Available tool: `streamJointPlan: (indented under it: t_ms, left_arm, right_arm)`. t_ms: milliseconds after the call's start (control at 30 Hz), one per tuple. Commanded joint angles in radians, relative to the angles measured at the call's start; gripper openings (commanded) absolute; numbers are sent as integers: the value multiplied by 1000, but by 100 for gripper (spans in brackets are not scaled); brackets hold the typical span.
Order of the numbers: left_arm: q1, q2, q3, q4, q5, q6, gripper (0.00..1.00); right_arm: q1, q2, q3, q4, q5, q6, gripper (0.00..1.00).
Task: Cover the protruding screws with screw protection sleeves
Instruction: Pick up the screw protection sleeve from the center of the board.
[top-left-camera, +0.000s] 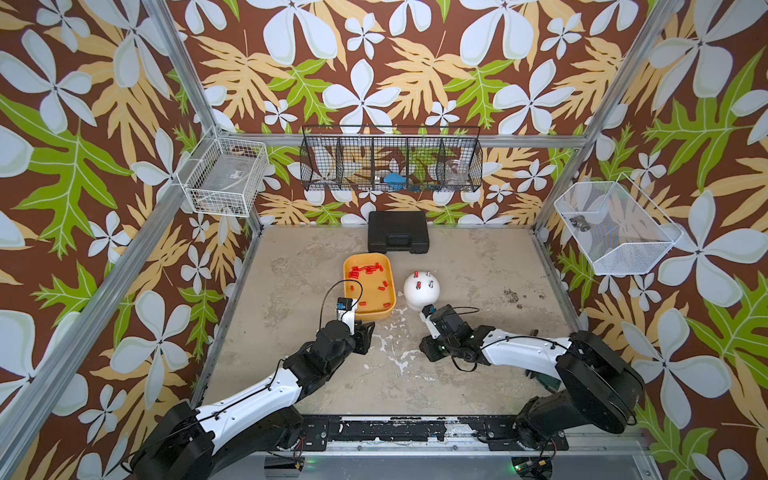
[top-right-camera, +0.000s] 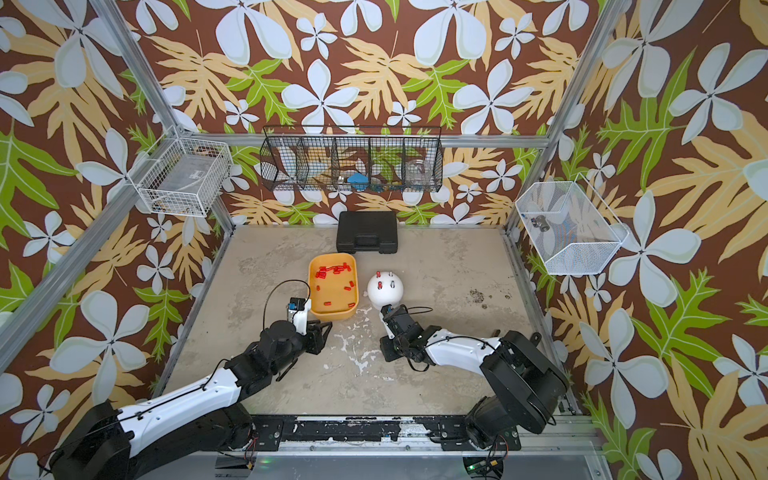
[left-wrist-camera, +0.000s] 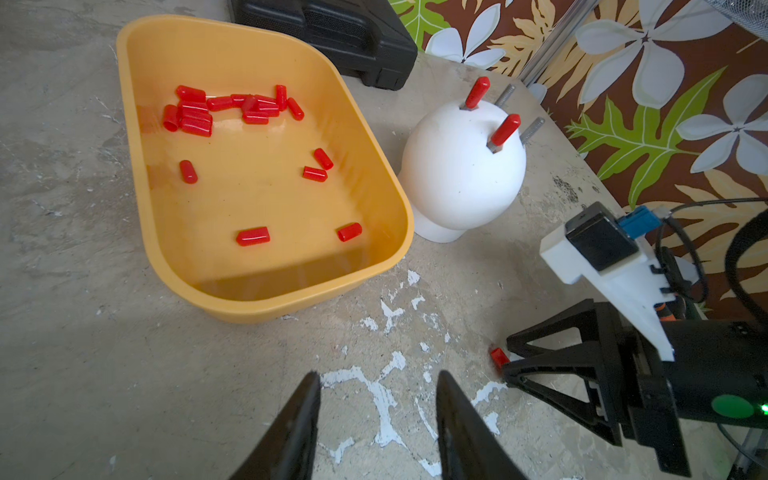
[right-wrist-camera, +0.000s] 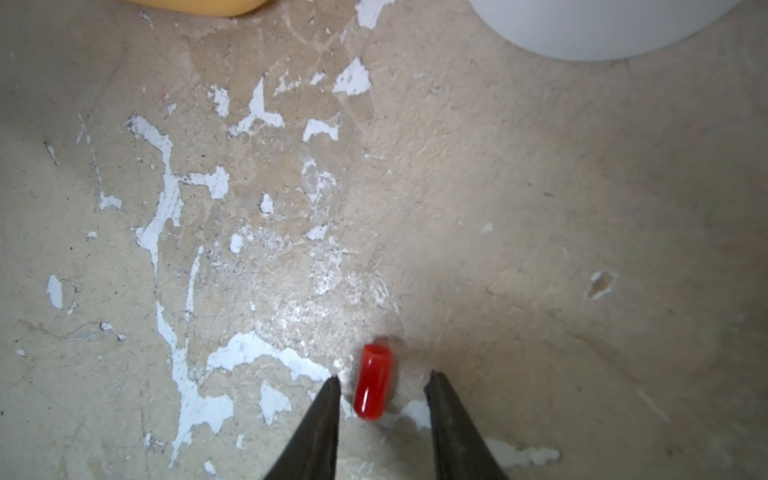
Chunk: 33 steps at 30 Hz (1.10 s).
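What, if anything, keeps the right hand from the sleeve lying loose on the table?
Nothing, it seems, so probably yes, it can get it. The sleeve lies on the table within the right hand, whose jaws stand open, with a gap on each side.

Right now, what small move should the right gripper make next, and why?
Probably close the right gripper on the red sleeve: it lies on the table between the open jaws, and two screws on the white dome stand bare.
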Motion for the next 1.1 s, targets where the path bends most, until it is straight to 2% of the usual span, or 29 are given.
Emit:
streamJointPlan:
  t_ms: [0,67,100,167,300,533,667,800,867,933,1067]
  left_arm:
    - [2,6,-1,50,2,14,47]
    - [2,10,-2,53,4,14,47]
    - [2,10,2,49,7,12,47]
    - [2,5,4,43,10,12,47]
    - [2,6,-10,69,20,20,47]
    - [2,7,-27,176,132,92,47]
    - [23,-68,-116,345,236,140,46]
    - [124,-119,-242,563,395,57,45]
    - [172,-142,-303,654,437,4,45]
    - [194,-173,-331,664,434,-12,45]
    - [197,-246,-318,532,410,39,45]
  right_arm:
    - [1,22,-10,9,1,2,28]
    - [0,29,-11,14,-1,-3,12]
    - [2,30,-1,-4,-2,-4,9]
    - [2,7,-9,0,-13,-7,9]
    - [3,-47,-22,12,-40,-23,0]
    - [2,-179,-45,85,-192,-76,0]
    - [-3,-271,-83,177,-321,-100,0]
    - [-8,-353,-146,350,-486,-83,0]
    - [-8,-381,-173,414,-545,-78,0]
    - [-8,-396,-215,525,-623,-74,0]
    - [-4,-413,-247,615,-666,-54,0]
